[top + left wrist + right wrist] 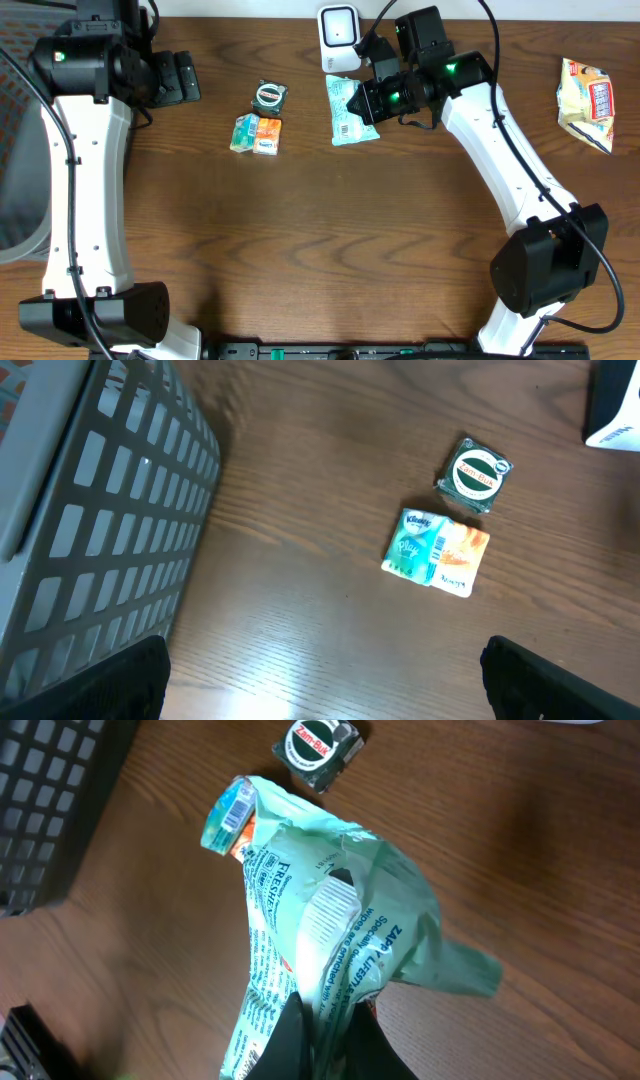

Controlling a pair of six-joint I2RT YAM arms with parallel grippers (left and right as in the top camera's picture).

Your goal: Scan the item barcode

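Right fingers [300,1045] are pinched tight on 1 end of the green pouch [348,112]. The pouch sits just in front of the white scanner [339,35], at the back-centre of the counter [320,240]. Left fingers [186,79] are spread wide, holding nothing, parked by the grey basket [90,510].

Step in hand: present the code to the scanner. A striped white patch [330,910] is probably the barcode, though the print is too crumpled to be sure. To do it well, tip that face toward the scanner window, keep the film flat and hold it steady and square-on. Keep the grip off the stripes.

The pouch's long axis runs from the scanner side toward the near edge, slightly slanted. The printed face points up at the overhead camera and the free end trails away from the fingers. I can't tell if it's lifted or resting on the counter.

Tissue pack [256,134], small tin [269,95] and snack bag [587,102] lie untouched.
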